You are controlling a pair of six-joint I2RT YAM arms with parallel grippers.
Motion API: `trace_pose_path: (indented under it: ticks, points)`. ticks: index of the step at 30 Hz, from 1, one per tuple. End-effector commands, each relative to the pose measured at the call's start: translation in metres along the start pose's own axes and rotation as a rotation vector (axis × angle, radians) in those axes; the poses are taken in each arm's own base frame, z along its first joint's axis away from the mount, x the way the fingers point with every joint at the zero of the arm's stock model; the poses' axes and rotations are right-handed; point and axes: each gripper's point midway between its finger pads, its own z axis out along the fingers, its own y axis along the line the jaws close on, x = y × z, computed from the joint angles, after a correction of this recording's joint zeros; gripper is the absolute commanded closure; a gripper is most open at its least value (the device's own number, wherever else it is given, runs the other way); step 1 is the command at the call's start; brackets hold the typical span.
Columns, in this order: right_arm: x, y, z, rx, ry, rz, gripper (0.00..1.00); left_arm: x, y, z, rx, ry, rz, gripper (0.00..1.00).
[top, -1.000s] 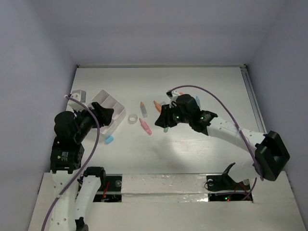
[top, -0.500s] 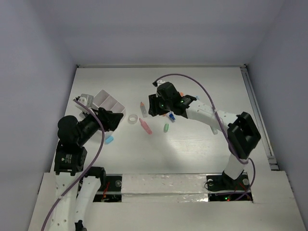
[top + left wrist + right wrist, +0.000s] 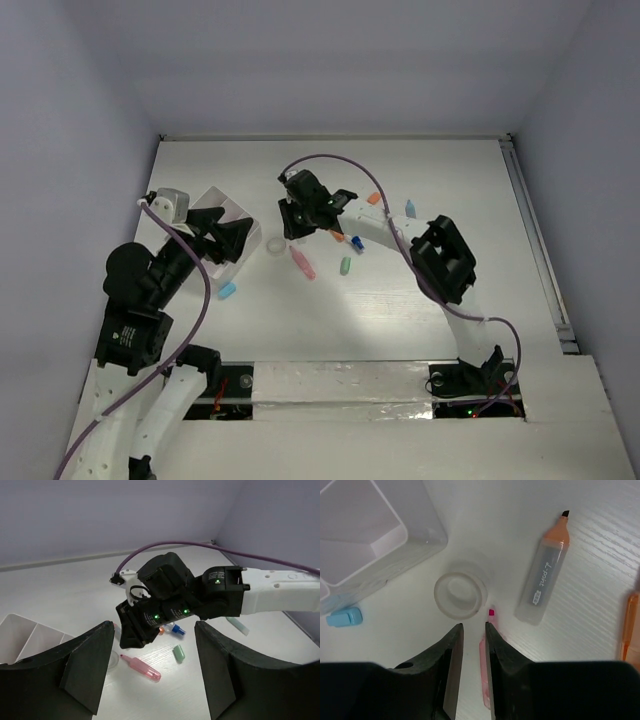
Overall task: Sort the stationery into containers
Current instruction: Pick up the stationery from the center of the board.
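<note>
Pink marker point(image 3: 483, 665) lies on the counter point(image 3: 395, 642) under the right hand point(image 3: 474, 627), its tip poking past the fingers. They stand narrowly apart, grasping nothing, with the tape ring point(image 3: 440, 595) just beyond. Left hand point(image 3: 152, 647) hangs released by the box point(image 3: 410, 555).

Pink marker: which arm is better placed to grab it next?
Right. The right claw hangs over the pink marker, which shows between its fingers; the left claw sits back by the containers.

Soft, even overhead light keeps the white table point(image 3: 330, 310) bright, with only faint, diffuse shadows. Close to their cameras, the left pincer point(image 3: 60, 677) and right pincer point(image 3: 473, 627) look dark and blurred.
</note>
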Motion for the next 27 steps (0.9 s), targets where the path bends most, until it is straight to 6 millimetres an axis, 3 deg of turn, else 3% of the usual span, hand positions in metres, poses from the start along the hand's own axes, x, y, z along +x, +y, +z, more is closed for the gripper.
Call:
trace_pose_path:
  ticks: [1, 9, 17, 23, 27]
  points:
    - [-0.016, 0.008, 0.007, -0.009, -0.013, -0.022, 0.69, -0.026, 0.001, 0.002, -0.019, -0.096, 0.052, 0.37]
    - [-0.006, 0.003, 0.034, 0.033, 0.045, -0.035, 0.65, -0.019, -0.009, 0.009, 0.041, -0.106, 0.045, 0.37]
    - [0.004, 0.005, 0.050, 0.013, 0.083, -0.011, 0.66, -0.019, -0.012, 0.013, 0.051, -0.103, 0.046, 0.37]
    - [0.007, 0.008, 0.059, -0.002, 0.084, 0.017, 0.75, -0.015, -0.008, 0.012, 0.036, -0.095, 0.044, 0.37]
    - [-0.002, 0.008, 0.058, 0.007, 0.054, 0.030, 0.95, -0.014, -0.011, 0.012, 0.045, -0.092, 0.040, 0.37]
